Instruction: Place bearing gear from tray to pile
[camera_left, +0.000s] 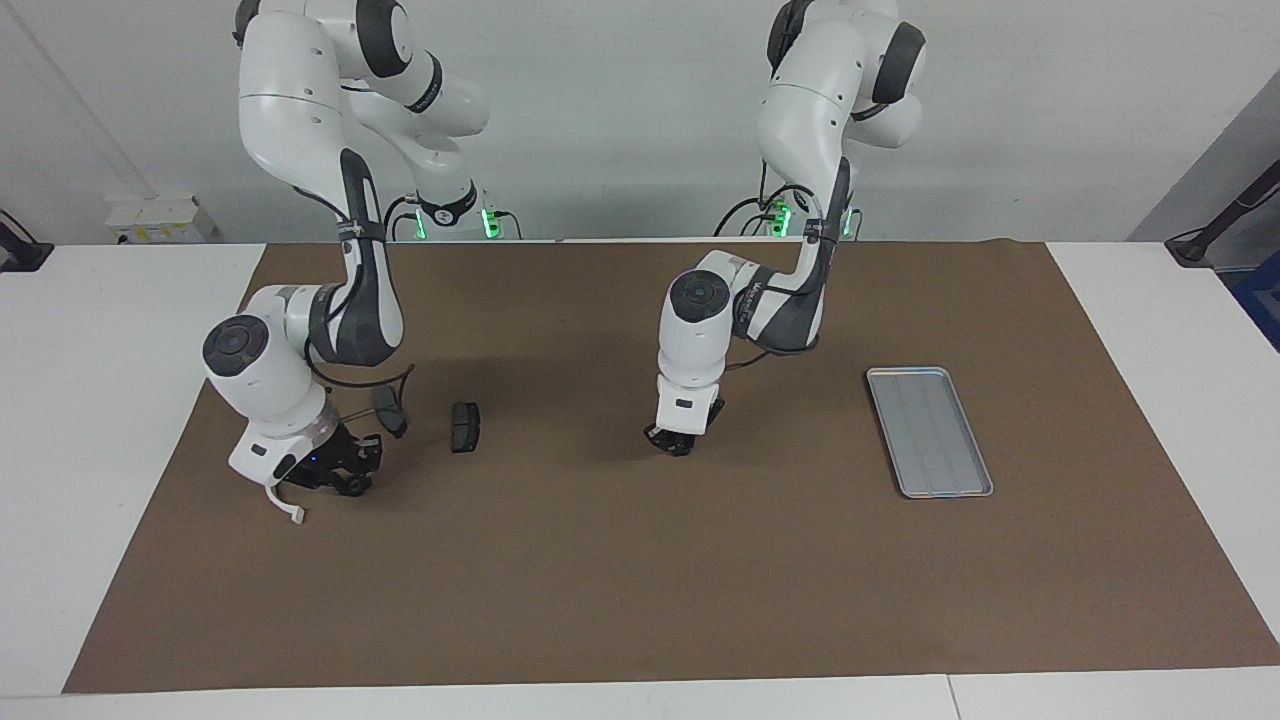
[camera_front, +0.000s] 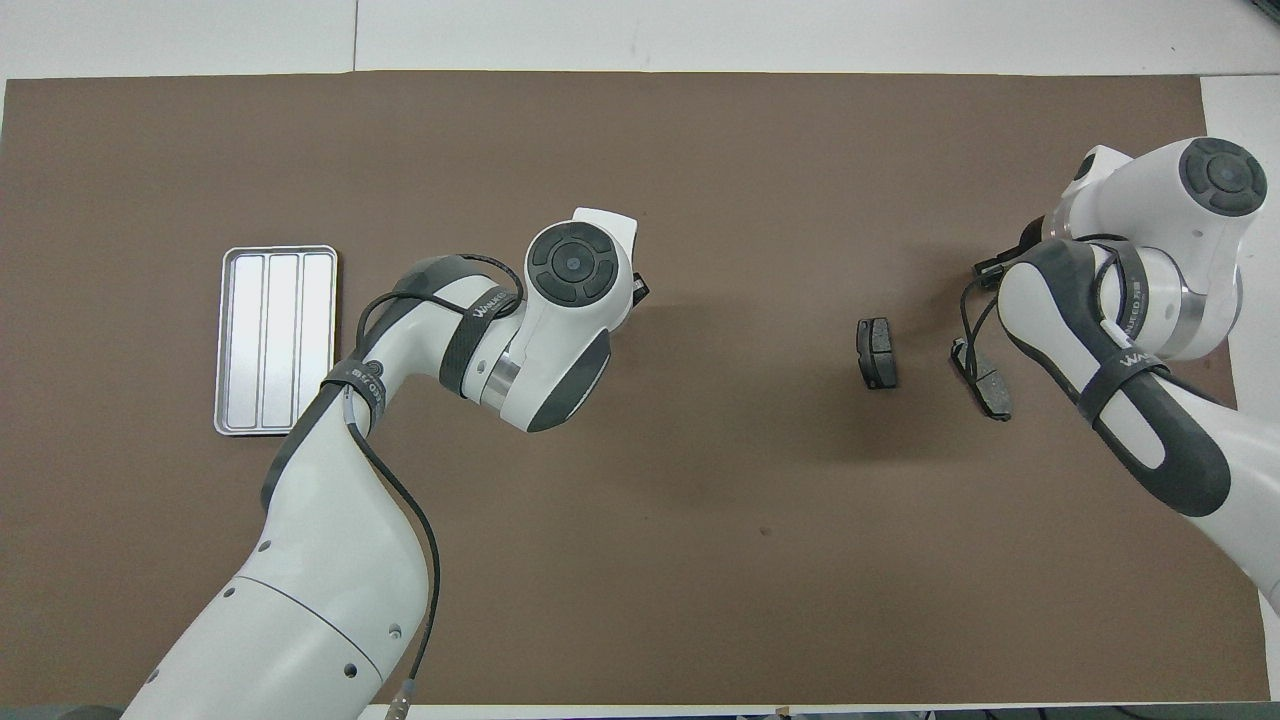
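The silver ribbed tray lies bare toward the left arm's end of the table. The pile sits toward the right arm's end: two dark grey pads and a white curved bracket. The overhead view also shows both pads, but the right arm covers the bracket there. My left gripper points down, low over the mat's middle, between tray and pile. My right gripper hangs low beside the bracket. The bearing gear is hidden from both views.
A brown mat covers most of the white table. The left arm's elbow hangs over the mat between the tray and the pads. A black cable loops from the right wrist down by the nearer pad.
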